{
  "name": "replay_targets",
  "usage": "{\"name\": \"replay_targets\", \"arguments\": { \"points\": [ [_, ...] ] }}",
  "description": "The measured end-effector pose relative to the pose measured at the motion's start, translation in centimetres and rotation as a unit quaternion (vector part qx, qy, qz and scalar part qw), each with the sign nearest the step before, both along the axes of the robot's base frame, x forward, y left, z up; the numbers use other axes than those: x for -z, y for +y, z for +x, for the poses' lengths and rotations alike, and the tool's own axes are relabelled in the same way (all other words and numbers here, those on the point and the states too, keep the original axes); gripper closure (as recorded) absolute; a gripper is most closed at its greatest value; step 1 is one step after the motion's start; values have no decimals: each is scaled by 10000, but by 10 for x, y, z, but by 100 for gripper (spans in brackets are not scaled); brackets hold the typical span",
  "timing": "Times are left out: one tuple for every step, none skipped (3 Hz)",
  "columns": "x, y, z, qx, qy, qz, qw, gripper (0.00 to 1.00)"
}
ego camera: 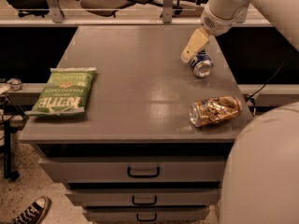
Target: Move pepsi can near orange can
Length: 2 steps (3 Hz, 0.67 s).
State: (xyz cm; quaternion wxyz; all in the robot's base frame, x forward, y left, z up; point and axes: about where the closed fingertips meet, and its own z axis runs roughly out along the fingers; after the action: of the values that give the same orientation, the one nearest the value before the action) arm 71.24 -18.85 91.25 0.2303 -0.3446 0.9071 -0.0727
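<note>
At the near right, the robot's pale rounded body (261, 171) fills the corner. A black-and-white sneaker (25, 211) shows on the floor at lower left. Three drawers (142, 171) with dark handles sit below the grey tabletop (135, 78).

The orange can (215, 111) lies on its side close to the front right corner, its silver top turned left; no writing on it can be read. On the left side, near that edge, the green chip bag (63, 91) lies flat, reading "KETTLE" in large white letters and "JALAPEÑO" at its far end.

Farther back, the pepsi can (202, 64) lies on its side near the right edge, its silver end facing the front. It is apart from the orange can, with bare tabletop between them. The wide middle of the tabletop is open.

The gripper (189, 55) points down and to the left, its tan tip above the table, in front of the pepsi can's far left side in the view. Whether the jaws are apart or together cannot be told. The white arm (229, 3) slants in from the upper right. Office chairs (107, 1) stand beyond a rail.
</note>
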Motion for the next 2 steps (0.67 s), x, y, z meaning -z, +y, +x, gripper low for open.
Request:
{"name": "replay_targets", "arguments": {
  "points": [
    [16, 9, -9, 42, 244, 46, 9997, 0],
    [29, 23, -13, 26, 399, 151, 9991, 0]
  ]
}}
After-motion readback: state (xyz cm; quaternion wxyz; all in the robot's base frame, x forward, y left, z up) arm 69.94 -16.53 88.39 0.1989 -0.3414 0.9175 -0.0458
